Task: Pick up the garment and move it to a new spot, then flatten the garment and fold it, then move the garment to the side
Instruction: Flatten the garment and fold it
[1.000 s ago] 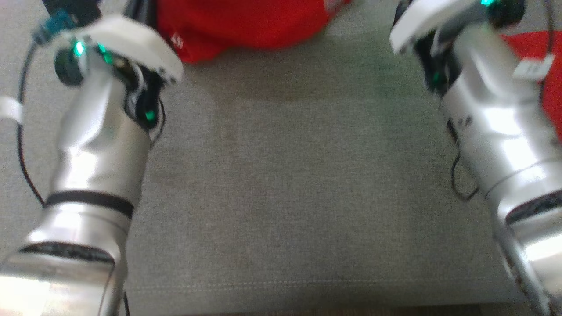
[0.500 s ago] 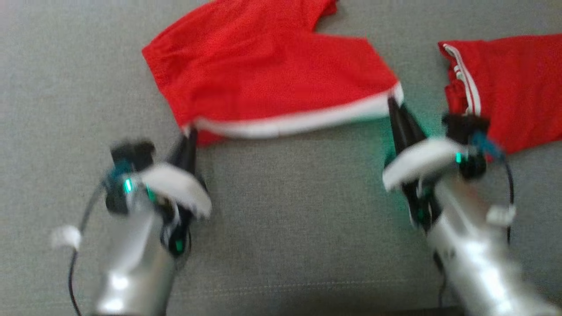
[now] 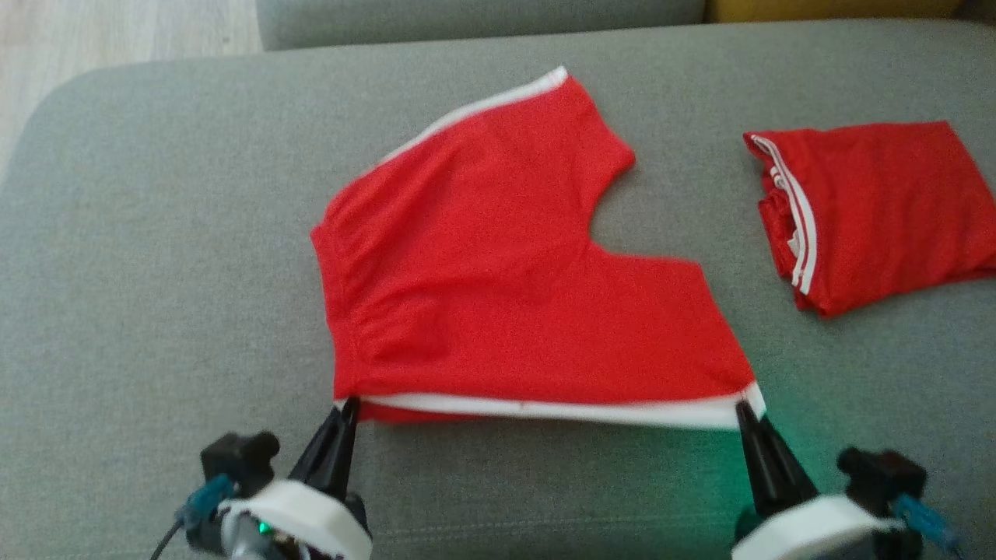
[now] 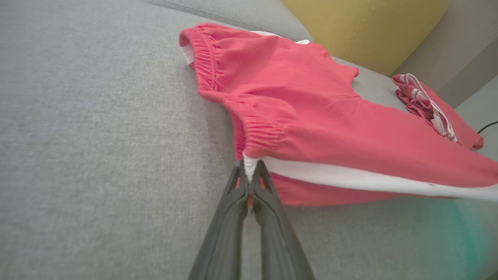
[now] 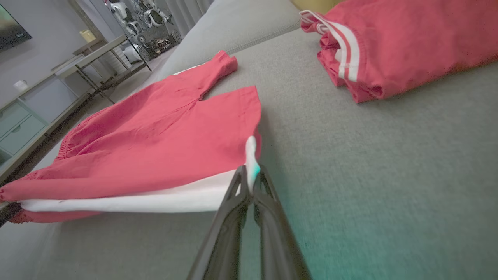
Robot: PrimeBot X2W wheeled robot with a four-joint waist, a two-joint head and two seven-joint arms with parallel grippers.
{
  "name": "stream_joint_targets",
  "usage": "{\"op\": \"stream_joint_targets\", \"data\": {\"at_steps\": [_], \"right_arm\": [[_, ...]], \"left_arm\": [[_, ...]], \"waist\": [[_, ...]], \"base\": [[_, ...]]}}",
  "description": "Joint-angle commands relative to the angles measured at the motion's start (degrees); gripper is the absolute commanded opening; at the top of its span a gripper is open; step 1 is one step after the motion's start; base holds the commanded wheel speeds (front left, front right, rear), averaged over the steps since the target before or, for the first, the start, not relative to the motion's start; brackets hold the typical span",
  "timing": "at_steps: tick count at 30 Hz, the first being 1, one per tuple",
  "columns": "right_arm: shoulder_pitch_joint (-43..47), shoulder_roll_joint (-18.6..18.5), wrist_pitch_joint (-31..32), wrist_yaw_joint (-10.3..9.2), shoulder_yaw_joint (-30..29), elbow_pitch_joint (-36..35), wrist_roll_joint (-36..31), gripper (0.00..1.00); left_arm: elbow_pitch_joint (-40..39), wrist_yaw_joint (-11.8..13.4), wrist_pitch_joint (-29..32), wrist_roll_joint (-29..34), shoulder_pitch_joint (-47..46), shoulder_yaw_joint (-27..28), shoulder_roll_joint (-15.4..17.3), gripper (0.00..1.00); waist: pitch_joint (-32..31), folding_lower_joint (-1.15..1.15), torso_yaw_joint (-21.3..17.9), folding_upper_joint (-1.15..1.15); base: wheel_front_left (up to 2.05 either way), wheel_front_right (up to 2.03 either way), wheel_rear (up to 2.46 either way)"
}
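Shorts (image 3: 498, 295), red with a white side stripe, lie spread on the grey sofa (image 3: 156, 272) in the middle of my head view. The elastic waistband sits at the 9 o'clock side, and the legs point away from it. One leg runs along the near edge toward 4 o'clock. The other splays up toward 12 o'clock, where a second white stripe shows on its far edge. The notch between the legs opens toward 2 o'clock.

The long axis follows the near stripe, roughly 9 to 3 o'clock across my view, and that stripe is pulled straight between my two grippers. My left gripper (image 3: 348, 404), at 7 o'clock, has its fingers pressed together on the waistband end of the stripe. My right gripper (image 3: 743, 408), at 5 o'clock, is pinching the hem end of the same stripe.

In both wrist views I see the pinched edge held slightly off the cushion, with a red layer showing under it. The rest of the cloth rests on the sofa.

A second red garment (image 3: 871, 210), folded, lies at 2 o'clock, apart from the shorts. A yellow cushion (image 4: 369, 27) shows beyond them in the left wrist view.
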Motion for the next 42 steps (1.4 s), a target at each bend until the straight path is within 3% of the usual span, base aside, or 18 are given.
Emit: {"op": "stream_joint_targets", "data": {"at_steps": [1,10,19,31,38,42], "right_arm": [[1.6,-0.2,1.8,-0.05,0.0,-5.1,-0.8,0.0],[15.6,0.0,9.9,-0.05,-3.1,-22.2,-0.2,0.0],[15.1,0.0,11.8,-0.05,-5.7,-25.6,-1.6,0.0],[-3.5,-1.8,16.9,-0.05,-6.1,-21.9,-6.2,0.0],[-22.2,-7.0,19.5,-0.05,-2.5,-11.5,-3.8,0.0],[-32.1,-8.2,19.2,-0.05,-0.8,-2.7,-2.1,0.0]], "left_arm": [[-4.2,0.8,0.8,-0.6,0.4,2.4,1.6,0.0],[-22.3,5.8,8.5,-2.0,13.1,3.0,3.7,0.0],[-28.3,7.3,12.8,-2.8,15.3,3.0,5.0,0.0],[-25.0,3.6,17.9,-8.2,2.7,2.5,3.5,0.0],[-19.6,1.6,20.1,-11.4,-8.8,2.7,2.4,0.0],[-15.1,0.9,19.4,-11.9,-15.5,2.8,2.0,0.0]], "waist": [[-1.1,0.0,-0.1,0.0],[-3.7,0.0,0.0,0.0],[-4.5,0.0,1.0,0.0],[1.0,0.0,6.1,0.0],[7.1,0.0,8.7,0.0],[10.5,0.0,9.8,0.0]], "base": [[0.0,0.0,0.0],[0.0,0.0,0.0],[0.0,0.0,0.0],[0.0,0.0,0.0],[0.0,0.0,0.0],[0.0,0.0,0.0]]}}
